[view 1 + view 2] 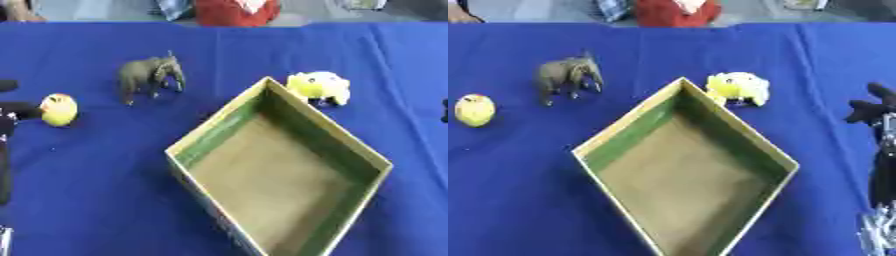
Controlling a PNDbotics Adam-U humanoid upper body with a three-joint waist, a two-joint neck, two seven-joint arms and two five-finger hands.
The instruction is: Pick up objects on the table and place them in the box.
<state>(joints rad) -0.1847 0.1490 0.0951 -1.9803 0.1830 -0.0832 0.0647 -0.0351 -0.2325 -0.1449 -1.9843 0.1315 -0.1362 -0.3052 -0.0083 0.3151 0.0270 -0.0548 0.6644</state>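
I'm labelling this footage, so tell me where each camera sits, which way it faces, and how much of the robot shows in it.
Left eye view: in the head, looking down at the blue table; the left hand shows at the left edge.
Right eye view: beside it, facing the same way; the right hand shows at the right edge.
Shared: the empty box, with the elephant, the yellow ball and the yellow toy outside it on the table.

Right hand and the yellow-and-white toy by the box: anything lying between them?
Nothing. In the right eye view, only bare blue tablecloth separates the right hand from the yellow-and-white toy, which sits beside the box's far corner.
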